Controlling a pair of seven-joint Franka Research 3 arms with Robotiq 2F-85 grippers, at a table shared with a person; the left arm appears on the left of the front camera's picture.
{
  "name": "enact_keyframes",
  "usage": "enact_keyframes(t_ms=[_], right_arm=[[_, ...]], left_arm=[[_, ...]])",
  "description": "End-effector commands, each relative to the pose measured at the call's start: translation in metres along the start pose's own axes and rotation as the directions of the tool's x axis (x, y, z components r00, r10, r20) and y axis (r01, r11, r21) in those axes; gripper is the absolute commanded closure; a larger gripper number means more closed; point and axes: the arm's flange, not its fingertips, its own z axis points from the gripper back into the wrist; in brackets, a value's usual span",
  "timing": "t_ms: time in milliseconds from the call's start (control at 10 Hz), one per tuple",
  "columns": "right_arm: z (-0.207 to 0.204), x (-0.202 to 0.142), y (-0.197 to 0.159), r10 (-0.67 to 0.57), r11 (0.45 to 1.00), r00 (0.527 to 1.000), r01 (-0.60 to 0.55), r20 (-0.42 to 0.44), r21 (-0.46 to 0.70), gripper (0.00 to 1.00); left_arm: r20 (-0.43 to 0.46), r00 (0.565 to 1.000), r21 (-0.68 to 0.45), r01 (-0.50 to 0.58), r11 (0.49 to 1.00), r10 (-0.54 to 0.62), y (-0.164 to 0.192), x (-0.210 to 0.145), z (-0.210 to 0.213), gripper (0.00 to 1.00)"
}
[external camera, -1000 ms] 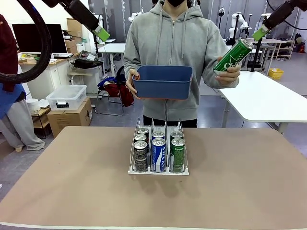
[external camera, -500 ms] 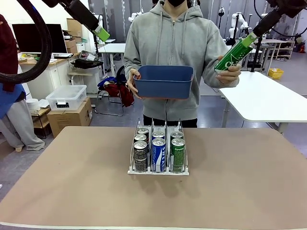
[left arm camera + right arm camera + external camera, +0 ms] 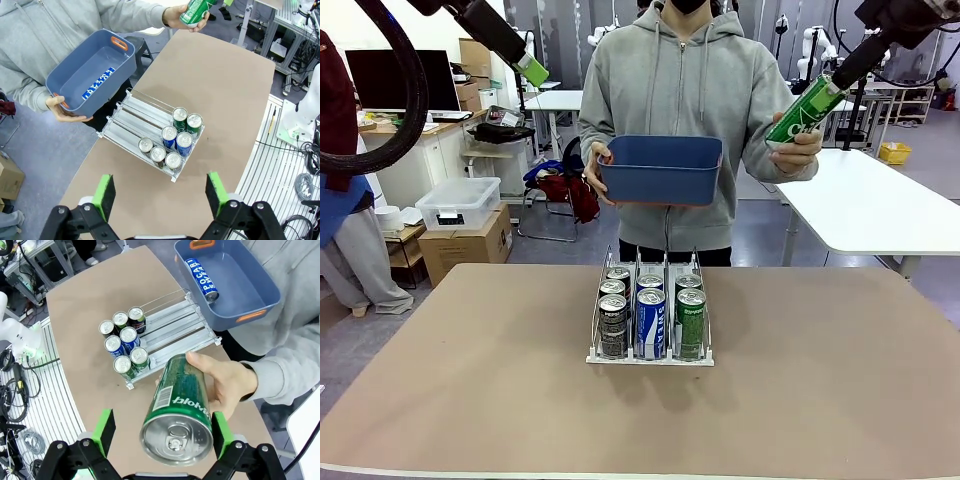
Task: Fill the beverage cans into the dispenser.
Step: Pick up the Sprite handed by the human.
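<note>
The table (image 3: 820,400) lies far below my right claw (image 3: 162,431). The person (image 3: 690,80) stands just past it, holding a blue bin (image 3: 260,290) beyond the claw and lower. The dispenser (image 3: 175,325) sits well below and ahead of the claw, with seven cans (image 3: 122,342) packed at the front of its three lanes. In the last second this claw has come down from above and beside the offered green can (image 3: 182,410). Its silver top now sits between my pads, with the jaws at their widest and nothing gripped. The person's hand (image 3: 225,382) holds the can's far end, so I judge the handover is ready for me to close. My left claw (image 3: 160,194) has stayed high, wide and empty, with the dispenser beneath it. I cannot tell whether my pads touch the can, and the hand covers its lower part. One blue-and-white can (image 3: 202,280) lies in the bin
</note>
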Motion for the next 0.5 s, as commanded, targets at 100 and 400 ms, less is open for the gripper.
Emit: enact_keyframes(t_ms=[100,400], right_arm=[[-0.0043,0.0038,-0.0031,-0.002,1.000,1.000,0.001,0.014,0.009,0.00],[-0.0049,0.0017,0.0000,0.002,1.000,1.000,-0.002,-0.006,0.005,0.00]], left_arm=[[0.000,1.000,-0.004,-0.005,1.000,0.005,0.0021,-0.0021,-0.0001,0.04],[0.000,1.000,-0.004,-0.005,1.000,0.005,0.0021,-0.0021,-0.0001,0.04]])
